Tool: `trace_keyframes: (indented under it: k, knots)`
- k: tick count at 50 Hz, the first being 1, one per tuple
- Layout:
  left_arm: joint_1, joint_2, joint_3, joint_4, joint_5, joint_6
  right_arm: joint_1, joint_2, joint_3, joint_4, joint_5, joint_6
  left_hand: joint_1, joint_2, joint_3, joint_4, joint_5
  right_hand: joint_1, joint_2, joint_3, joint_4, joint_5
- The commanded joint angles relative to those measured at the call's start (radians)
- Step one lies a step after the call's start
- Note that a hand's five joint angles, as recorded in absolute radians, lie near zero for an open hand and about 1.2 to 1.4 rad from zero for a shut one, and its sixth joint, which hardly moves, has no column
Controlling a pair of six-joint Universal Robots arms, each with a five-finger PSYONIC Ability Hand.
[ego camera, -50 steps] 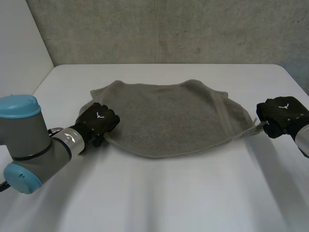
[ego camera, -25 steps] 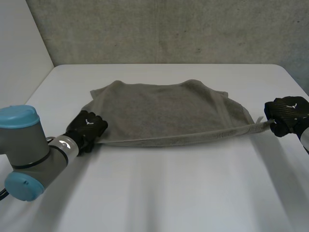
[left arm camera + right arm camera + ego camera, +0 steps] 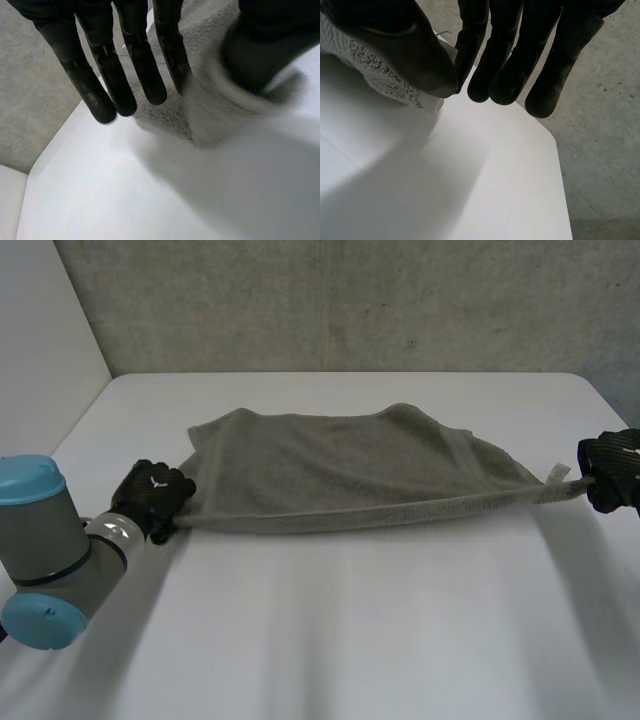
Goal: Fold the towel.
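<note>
A grey towel (image 3: pixel 340 465) lies on the white table (image 3: pixel 350 620), its near edge pulled into a taut line between my two hands. My left hand (image 3: pixel 152 495) grips the near left corner; in the left wrist view the cloth (image 3: pixel 210 110) bunches between the thumb (image 3: pixel 270 45) and the straight fingers (image 3: pixel 145 65). At the table's right edge my right hand (image 3: pixel 612 468) pinches the near right corner. In the right wrist view its thumb (image 3: pixel 415 55) presses the towel corner (image 3: pixel 365 65) against a finger.
The towel's far half rests rumpled on the table toward the concrete wall (image 3: pixel 350 300). My left arm (image 3: pixel 45 540) stands over the table's near left side. The table's right edge runs just under my right hand.
Both hands have moved outward, away from each other. The near edge of the towel, slack and curved before, is now pulled straight and lifted a little.
</note>
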Motion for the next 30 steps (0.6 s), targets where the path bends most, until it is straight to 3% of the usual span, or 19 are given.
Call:
trace_keyframes:
  k: [1,10,15,23,30]
  knots:
    - [0.030,0.090,-0.001,-0.004,-0.012,-0.005,0.005,-0.035,0.003,0.009,-0.008,-0.001,0.035,0.038,0.030,0.038,-0.117,0.045,0.053,0.054,0.050,0.050]
    - [0.043,0.296,0.059,0.000,-0.009,-0.019,0.010,-0.190,-0.063,0.029,-0.008,0.022,0.035,0.038,0.030,0.038,-0.117,0.045,0.053,0.054,0.050,0.050]
    - [0.036,0.380,0.177,-0.033,0.000,-0.071,0.010,-0.277,-0.222,0.157,-0.013,0.060,0.035,0.038,0.030,0.038,-0.117,0.045,0.053,0.054,0.050,0.050]
    - [0.035,0.358,0.208,-0.191,0.037,-0.070,0.002,-0.250,-0.332,0.378,-0.077,0.047,0.035,0.038,0.030,0.038,-0.117,0.045,0.053,0.054,0.050,0.050]
    - [0.046,0.287,0.145,-0.230,0.054,-0.067,0.028,-0.179,-0.234,0.395,-0.100,-0.022,0.035,0.038,0.030,0.038,-0.117,0.045,0.053,0.054,0.050,0.050]
